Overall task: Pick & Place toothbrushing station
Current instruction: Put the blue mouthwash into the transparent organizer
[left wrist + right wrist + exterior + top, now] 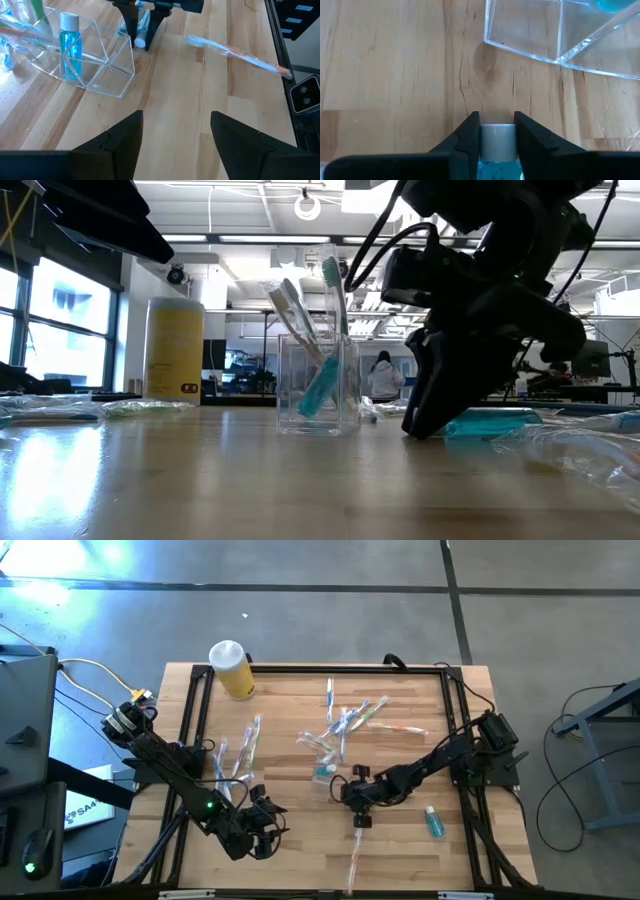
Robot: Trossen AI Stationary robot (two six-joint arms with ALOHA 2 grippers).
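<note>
Right wrist view shows the right gripper with its fingers pressed against the white cap of a teal tube lying on the table — the grasp looks made. Just beyond stands the clear cup, already holding brushes and a tube. Next, I judge: lift, carry over the rim, release. The left gripper waits open nearby.

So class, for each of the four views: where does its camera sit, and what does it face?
High: overhead, facing down; both arms show, right gripper by the clear cup.
Low: tabletop level, facing the cup.
Left wrist: behind the open left gripper, facing the cup.
Right wrist: behind fingers closing on a teal tube.
All share the cup.
</note>
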